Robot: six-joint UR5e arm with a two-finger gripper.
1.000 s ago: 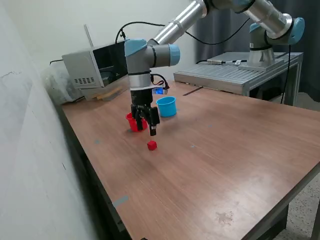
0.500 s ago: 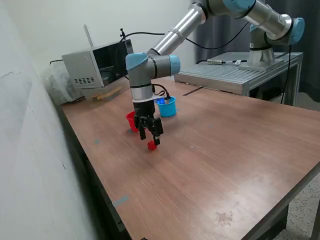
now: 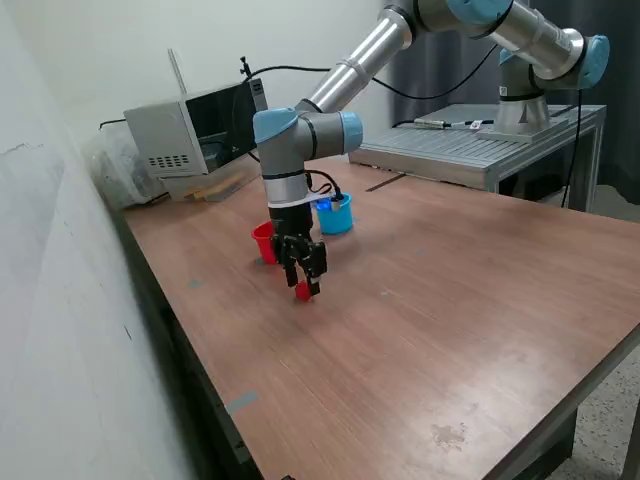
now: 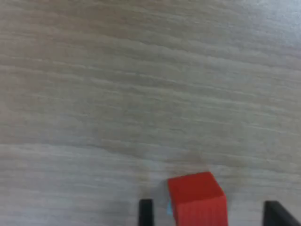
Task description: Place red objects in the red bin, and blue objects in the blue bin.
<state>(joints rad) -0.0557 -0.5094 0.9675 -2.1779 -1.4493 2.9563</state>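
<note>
Red cube (image 3: 302, 291): small, solid, resting flat on the tabletop (image 3: 450, 310). Red cup (image 3: 264, 243): upright, just beyond the cube. Light-blue cup (image 3: 334, 214): upright, farther back, toward the exterior view's right of the red cup.

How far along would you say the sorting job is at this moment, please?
Done: nothing can be confirmed; no blue cubes are in sight, and the insides of the red cup and light-blue cup are hidden.
In hand: the open claw sits low over the red cube, its fingers either side, not yet closed.
Left: grip this cube and drop it into the red cup.
</note>
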